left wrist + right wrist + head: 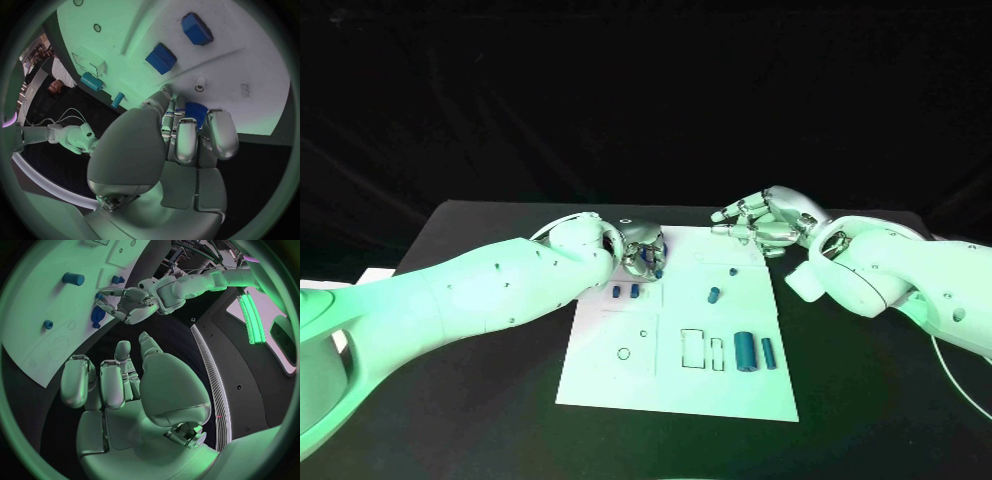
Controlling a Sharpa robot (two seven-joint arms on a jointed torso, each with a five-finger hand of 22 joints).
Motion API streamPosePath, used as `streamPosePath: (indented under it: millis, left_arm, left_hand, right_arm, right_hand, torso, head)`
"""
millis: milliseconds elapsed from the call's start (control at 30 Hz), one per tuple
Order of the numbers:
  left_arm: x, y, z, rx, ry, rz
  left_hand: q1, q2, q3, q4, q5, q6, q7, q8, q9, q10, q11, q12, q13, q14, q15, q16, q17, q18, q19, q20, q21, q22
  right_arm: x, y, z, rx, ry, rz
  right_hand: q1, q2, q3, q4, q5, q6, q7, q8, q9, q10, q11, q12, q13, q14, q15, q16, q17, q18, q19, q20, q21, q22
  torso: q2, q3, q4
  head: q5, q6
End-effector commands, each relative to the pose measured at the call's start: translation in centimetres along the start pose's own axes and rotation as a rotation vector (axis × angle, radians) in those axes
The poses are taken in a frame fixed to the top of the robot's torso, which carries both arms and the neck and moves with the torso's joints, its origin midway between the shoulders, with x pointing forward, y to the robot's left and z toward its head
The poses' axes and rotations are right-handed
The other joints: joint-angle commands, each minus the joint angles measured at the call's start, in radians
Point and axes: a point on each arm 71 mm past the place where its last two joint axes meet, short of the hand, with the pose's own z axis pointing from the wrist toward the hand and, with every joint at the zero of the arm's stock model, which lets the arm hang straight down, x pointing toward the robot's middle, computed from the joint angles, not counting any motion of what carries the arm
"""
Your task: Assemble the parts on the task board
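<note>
The white task board (678, 375) lies in the middle of the black table. My left hand (640, 250) hovers low over its far left part, and its fingers curl round a ribbed blue part (195, 111). The right wrist view shows that same blue part (98, 315) under the left hand (128, 302), close to the board (37, 340). My right hand (762, 220) hangs by the board's far right corner, fingers loosely bent and apart, holding nothing. Two small blue blocks (626, 292) lie just nearer than the left hand, and they also appear as blue blocks (161, 57) in the left wrist view.
A short blue peg (714, 295) stands mid-board. Two teal cylinders (756, 351) lie side by side at the near right, next to two outlined rectangular slots (692, 348). A small round hole (623, 352) sits at the near left. Bare black table (473, 240) surrounds the board.
</note>
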Motion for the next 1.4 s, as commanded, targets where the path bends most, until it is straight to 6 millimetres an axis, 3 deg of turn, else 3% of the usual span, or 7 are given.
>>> streamPosePath:
  millis: [33, 967, 1167, 1400]
  left_arm:
    - [0.11, -0.18, 0.08, 0.003, 0.016, 0.008]
    - [0.28, -0.7, 0.29, 0.011, 0.039, -0.014]
    - [0.29, -0.73, 0.32, 0.01, 0.041, -0.023]
    - [0.04, -0.57, 0.35, 0.011, 0.015, -0.043]
  left_hand:
    - [-0.002, 0.0, 0.01, -0.001, 0.004, 0.008, 0.001, -0.006, -0.002, 0.006, 0.0, -0.004, -0.002, 0.041, -0.004, 0.0, -0.004, -0.012, 0.027, -0.005, 0.006, 0.004]
    - [-0.012, -0.013, 0.04, -0.009, 0.004, 0.0, 0.009, -0.024, -0.013, 0.003, 0.007, -0.023, -0.01, 0.04, 0.001, 0.0, -0.013, -0.015, 0.026, -0.001, 0.02, 0.018]
    - [-0.012, -0.001, 0.073, -0.015, 0.003, 0.015, 0.008, -0.024, -0.014, 0.019, 0.005, -0.027, -0.011, 0.04, 0.0, 0.004, -0.014, -0.016, 0.026, 0.0, 0.029, 0.028]
    - [0.005, 0.034, 0.147, -0.052, 0.0, 0.071, -0.001, -0.008, -0.008, 0.075, -0.01, -0.024, -0.001, 0.042, -0.013, 0.016, -0.007, -0.018, 0.026, -0.01, 0.047, 0.046]
  right_arm:
    - [0.18, 0.07, 0.02, -0.009, 0.017, -0.001]
    - [0.23, 0.11, -0.03, -0.01, 0.02, 0.0]
    - [0.25, 0.12, -0.01, -0.01, 0.022, 0.0]
    - [0.3, 0.13, 0.02, -0.009, 0.025, 0.0]
  right_hand:
    - [-0.001, 0.012, -0.006, 0.002, 0.006, -0.003, 0.003, 0.003, 0.0, -0.009, 0.0, 0.004, -0.001, 0.011, 0.008, -0.004, 0.0, 0.007, -0.006, 0.004, -0.003, 0.0]
    - [0.001, 0.014, -0.007, 0.003, 0.006, -0.004, 0.003, 0.004, 0.0, -0.008, 0.0, 0.007, -0.001, 0.011, 0.008, -0.004, -0.001, 0.007, -0.006, 0.004, -0.004, 0.0]
    - [0.001, 0.014, -0.007, 0.003, 0.006, -0.004, 0.003, 0.004, 0.0, -0.008, 0.0, 0.007, -0.001, 0.011, 0.008, -0.004, -0.001, 0.007, -0.006, 0.004, -0.004, 0.0]
    - [0.002, 0.016, -0.008, 0.004, 0.006, -0.003, 0.003, 0.004, 0.0, -0.006, 0.0, 0.009, 0.001, 0.011, 0.008, -0.004, 0.0, 0.007, -0.005, 0.003, -0.003, 0.0]
  torso:
    - [-0.001, 0.0005, 0.0008]
    - [-0.001, 0.0015, 0.0008]
    - [-0.001, 0.0008, 0.0008]
    - [-0.001, 0.0009, 0.0014]
  head:
    - [-0.002, -0.002]
    - [-0.009, -0.003]
    - [-0.01, -0.004]
    - [-0.01, -0.004]
